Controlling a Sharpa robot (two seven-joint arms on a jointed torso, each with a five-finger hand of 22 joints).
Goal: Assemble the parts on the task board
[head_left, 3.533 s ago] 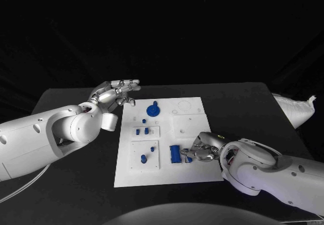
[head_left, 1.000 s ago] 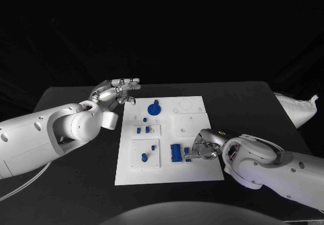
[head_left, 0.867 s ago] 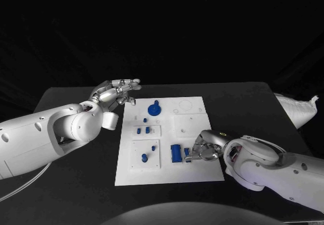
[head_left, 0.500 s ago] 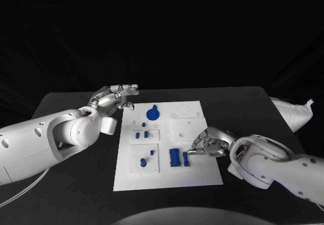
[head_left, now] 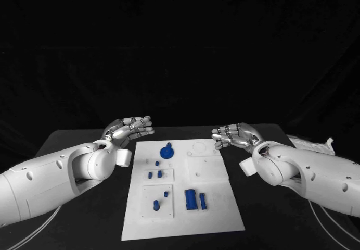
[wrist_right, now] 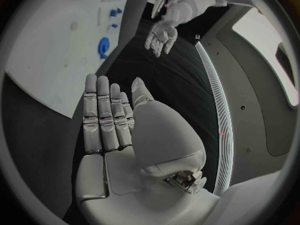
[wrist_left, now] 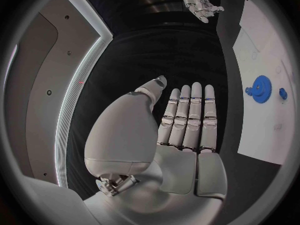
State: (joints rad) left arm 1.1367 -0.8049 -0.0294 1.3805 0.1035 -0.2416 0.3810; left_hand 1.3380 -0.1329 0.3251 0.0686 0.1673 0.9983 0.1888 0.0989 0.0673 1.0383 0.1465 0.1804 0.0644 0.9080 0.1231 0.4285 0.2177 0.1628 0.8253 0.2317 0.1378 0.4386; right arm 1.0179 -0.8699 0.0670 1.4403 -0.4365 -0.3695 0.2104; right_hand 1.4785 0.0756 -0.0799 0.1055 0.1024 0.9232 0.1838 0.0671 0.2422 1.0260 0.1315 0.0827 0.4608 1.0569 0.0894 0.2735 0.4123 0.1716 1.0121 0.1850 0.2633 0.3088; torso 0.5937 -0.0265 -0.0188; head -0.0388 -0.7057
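The white task board (head_left: 217, 219) lies in the middle of the table. On it sit a blue gear (head_left: 166, 152), small blue pegs (head_left: 154, 174), two more small blue pieces (head_left: 157, 204), a blue block (head_left: 191, 199) and a narrow blue piece (head_left: 202, 200) right beside it. My left hand (head_left: 129, 127) hovers off the board's far left corner, fingers straight, palm empty (wrist_left: 184, 130). My right hand (head_left: 234, 135) hovers over the far right corner, also flat and empty (wrist_right: 119, 130). Each wrist view shows the other hand (wrist_left: 200, 2) (wrist_right: 164, 35) and the gear (wrist_left: 261, 89) (wrist_right: 104, 47).
The black table (head_left: 262, 213) reaches beyond the board on both sides. A crumpled white object (head_left: 315, 143) lies at the table's right edge behind my right arm. My left forearm (head_left: 67, 177) stretches along the left side of the board.
My right hand has moved to the board's far right corner, fingers opened. The head camera has tilted; the left hand opened flatter.
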